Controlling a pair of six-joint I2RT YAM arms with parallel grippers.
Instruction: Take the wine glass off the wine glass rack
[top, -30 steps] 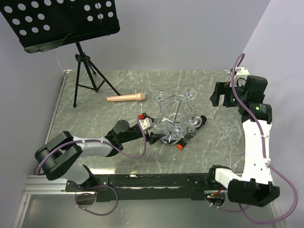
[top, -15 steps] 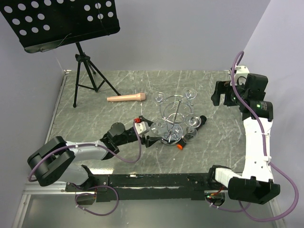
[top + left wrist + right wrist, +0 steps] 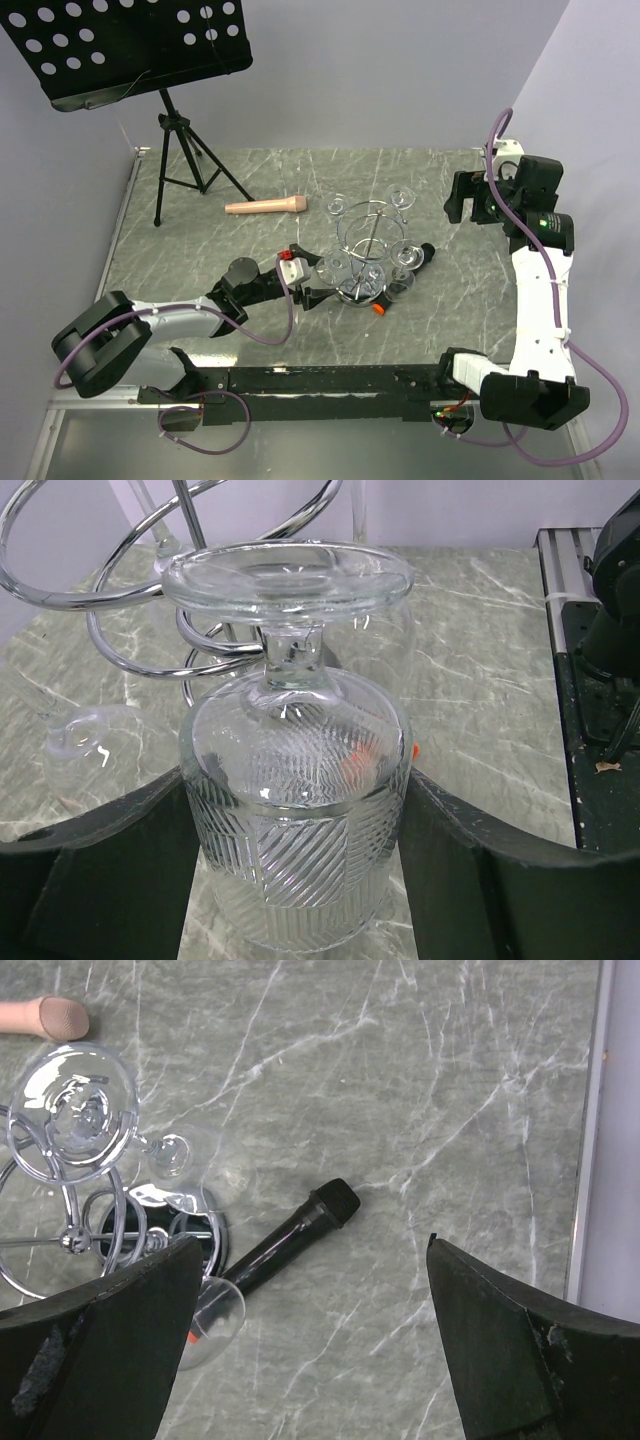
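Left end effector [image 3: 318, 292]: clasped the wine glass [image 3: 296, 810] bowl on both sides.
Axis: stood upright, foot uppermost, against wine glass rack [image 3: 120, 600] wires just beyond.
Right end effector [image 3: 465, 208]: gaped wide, well apart.

left arm [image 3: 185, 318] — grey, black joints; right arm [image 3: 540, 300] — white, black; cables [image 3: 262, 342] purple; jaws black, scuffed

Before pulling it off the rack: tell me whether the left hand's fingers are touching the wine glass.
Touching. The left wrist view shows the wine glass bowl wedged between the left hand's fingers, both meeting its ribbed sides.
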